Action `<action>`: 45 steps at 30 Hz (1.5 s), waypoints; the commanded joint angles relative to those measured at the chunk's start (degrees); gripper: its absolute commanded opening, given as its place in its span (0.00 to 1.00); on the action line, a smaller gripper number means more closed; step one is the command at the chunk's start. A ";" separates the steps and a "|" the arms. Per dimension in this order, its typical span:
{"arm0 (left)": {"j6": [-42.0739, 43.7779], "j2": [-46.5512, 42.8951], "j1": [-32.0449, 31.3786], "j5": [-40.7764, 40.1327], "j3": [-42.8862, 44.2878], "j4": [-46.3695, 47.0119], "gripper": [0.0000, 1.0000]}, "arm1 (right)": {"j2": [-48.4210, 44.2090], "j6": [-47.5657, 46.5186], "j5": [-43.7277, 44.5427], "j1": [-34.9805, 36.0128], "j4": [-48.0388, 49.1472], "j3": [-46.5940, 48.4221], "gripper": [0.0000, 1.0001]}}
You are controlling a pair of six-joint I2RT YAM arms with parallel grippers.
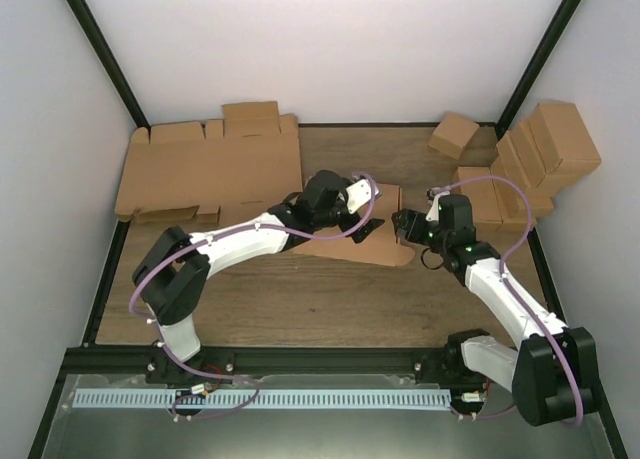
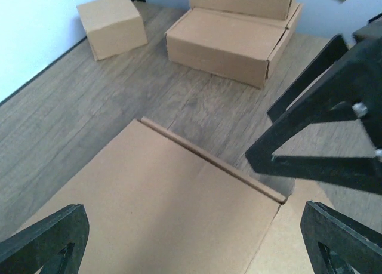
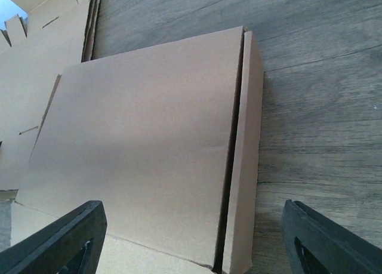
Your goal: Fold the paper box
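At table centre, over the paper box (image 1: 388, 247), left gripper (image 1: 371, 225) and right gripper (image 1: 403, 225) spread wide, empty. Early folding, seemingly. Next: fold up its narrow edge.

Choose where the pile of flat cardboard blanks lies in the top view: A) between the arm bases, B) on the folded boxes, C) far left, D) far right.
C: the blanks lie flat at the far left, opposite the folded boxes stacked at the far right.
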 commanded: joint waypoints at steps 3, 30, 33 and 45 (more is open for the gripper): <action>0.49 -1.61 0.11 -0.98 0.13 -0.50 1.00 | -1.06 0.07 1.23 -0.02 -1.39 0.79 0.83; -27.50 -38.97 4.65 -5.99 -37.58 0.83 1.00 | 8.96 -11.20 -4.04 3.19 5.86 10.09 0.84; -31.60 -41.82 4.73 -6.98 -41.07 1.29 1.00 | 12.61 -12.53 -4.78 3.62 6.92 12.16 0.88; -42.46 -37.02 14.50 3.23 -42.72 -5.01 1.00 | 29.35 -15.16 -5.27 3.63 2.22 27.36 0.91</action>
